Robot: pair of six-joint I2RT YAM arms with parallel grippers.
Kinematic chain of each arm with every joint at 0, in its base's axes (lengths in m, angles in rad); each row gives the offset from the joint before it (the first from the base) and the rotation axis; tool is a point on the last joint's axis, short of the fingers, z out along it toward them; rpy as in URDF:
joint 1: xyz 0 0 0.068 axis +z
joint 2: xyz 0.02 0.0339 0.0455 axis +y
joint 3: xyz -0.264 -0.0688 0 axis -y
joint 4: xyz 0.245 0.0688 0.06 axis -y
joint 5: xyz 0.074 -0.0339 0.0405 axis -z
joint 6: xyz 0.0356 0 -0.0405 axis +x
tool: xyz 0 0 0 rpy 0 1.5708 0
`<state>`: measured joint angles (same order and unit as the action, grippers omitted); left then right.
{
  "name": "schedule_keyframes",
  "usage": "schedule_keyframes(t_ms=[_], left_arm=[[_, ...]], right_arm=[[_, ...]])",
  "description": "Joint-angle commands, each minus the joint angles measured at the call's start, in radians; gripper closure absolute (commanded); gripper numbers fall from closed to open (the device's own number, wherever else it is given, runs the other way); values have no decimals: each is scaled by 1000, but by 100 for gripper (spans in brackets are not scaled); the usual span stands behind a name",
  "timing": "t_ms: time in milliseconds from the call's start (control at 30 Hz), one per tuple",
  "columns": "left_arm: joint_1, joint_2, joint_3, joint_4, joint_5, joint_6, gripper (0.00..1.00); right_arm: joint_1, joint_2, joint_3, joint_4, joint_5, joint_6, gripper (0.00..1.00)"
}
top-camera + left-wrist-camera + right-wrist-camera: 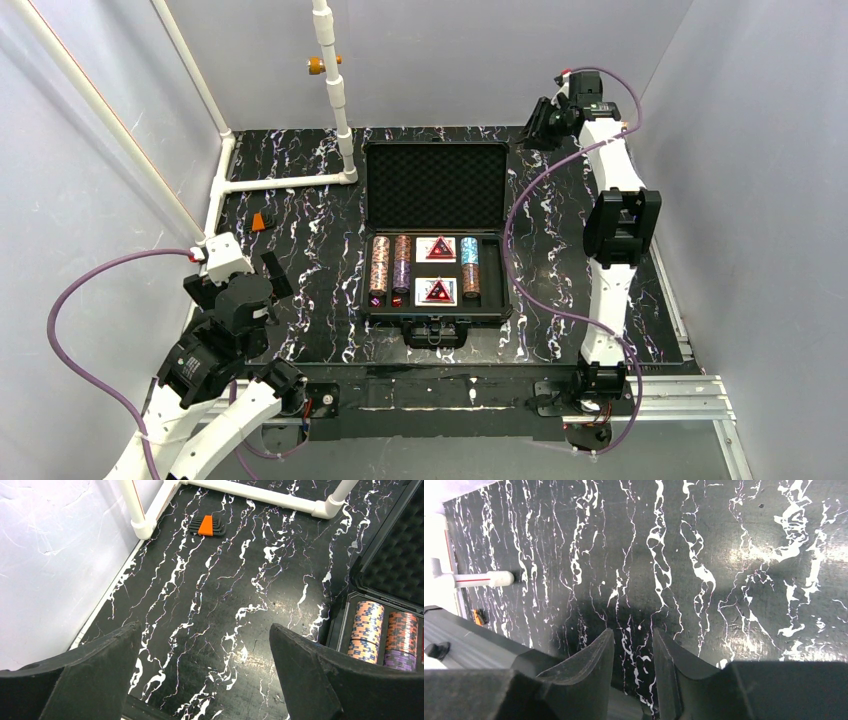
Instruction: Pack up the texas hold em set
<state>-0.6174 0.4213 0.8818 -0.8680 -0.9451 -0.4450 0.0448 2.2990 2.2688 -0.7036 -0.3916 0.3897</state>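
The black case (505, 300) lies open at mid-table, its foam-lined lid (435, 185) tilted back. Its tray holds chip stacks (391, 262) on the left, another stack (470, 265) on the right, and two card packs (438, 270) marked with red triangles between them. My left gripper (270, 272) hovers left of the case, open and holding nothing; its wrist view shows the fingers (320, 675) wide apart over bare table, with chip stacks (367, 630) at the right edge. My right gripper (537, 122) sits behind the lid's back right corner, jaws slightly apart and holding nothing (633, 642).
A small orange-and-black object (262, 222) (206, 526) lies on the table at the far left. A white PVC pipe frame (335, 100) stands at the back left, with a base pipe (260, 494) along the table. The lid's grey outer side (464, 645) is close to the right gripper.
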Motion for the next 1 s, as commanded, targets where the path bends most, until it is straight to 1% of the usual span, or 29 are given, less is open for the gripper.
schedule_keyframes(t_ms=[0,67,167,267,500,733,867,967], left_arm=[[-5,7,14,2,-14,3,2],[-5,9,14,2,-13,4,2],[-5,13,14,2,-10,5,2],[-4,14,14,3,-8,5,2],[-5,11,14,3,-6,5,2],[-5,6,14,4,-5,5,2],[-5,7,14,4,-7,7,2],[-4,3,14,4,-8,6,2]], right_arm=[[0,41,86,2,-61,0,60],[4,50,93,9,-75,4,64],[10,60,89,15,-101,10,73],[25,72,83,18,-119,3,79],[54,98,70,20,-101,1,84],[71,110,62,24,-103,-2,86],[85,85,25,24,-142,-19,86],[90,53,-23,37,-205,-33,86]])
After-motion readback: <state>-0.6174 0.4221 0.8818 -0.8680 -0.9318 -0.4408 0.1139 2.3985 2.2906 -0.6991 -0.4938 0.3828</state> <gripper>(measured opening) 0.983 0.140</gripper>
